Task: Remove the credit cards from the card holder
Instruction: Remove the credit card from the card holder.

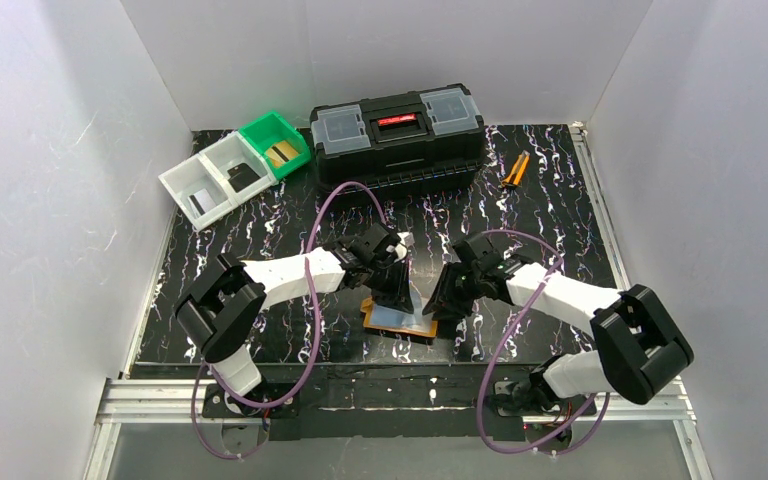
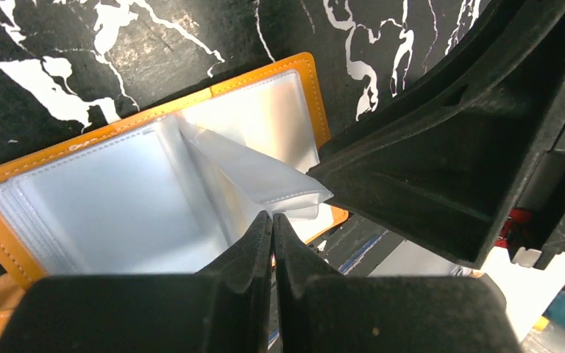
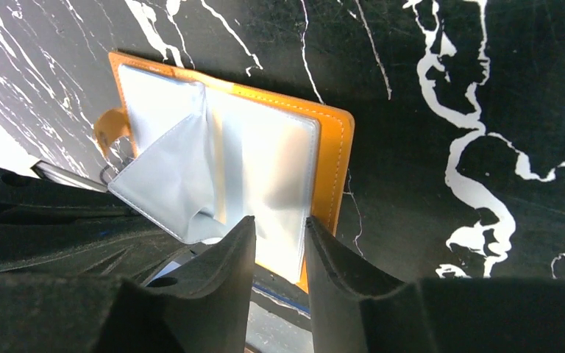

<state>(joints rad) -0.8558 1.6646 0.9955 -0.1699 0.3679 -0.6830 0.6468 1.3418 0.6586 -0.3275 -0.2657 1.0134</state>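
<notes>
Top view: card holder (image 1: 400,320) open flat on tabletop (image 1: 560,200), with left gripper (image 1: 396,296) and right gripper (image 1: 447,300) down on it from either side. Some credit cards (image 1: 243,178) already in bins (image 1: 170,192), well beyond holder's far-left corner.

Left wrist: pressed together, tips pinning a clear pocket leaf (image 2: 265,176) at holder's edge.

Right wrist: half-spread astride a pocket rim, nothing visibly clamped; no card seen inside.

Likely searching pockets for leftovers. Next: turn the leaf, pinch only a card edge, slide outward.
</notes>
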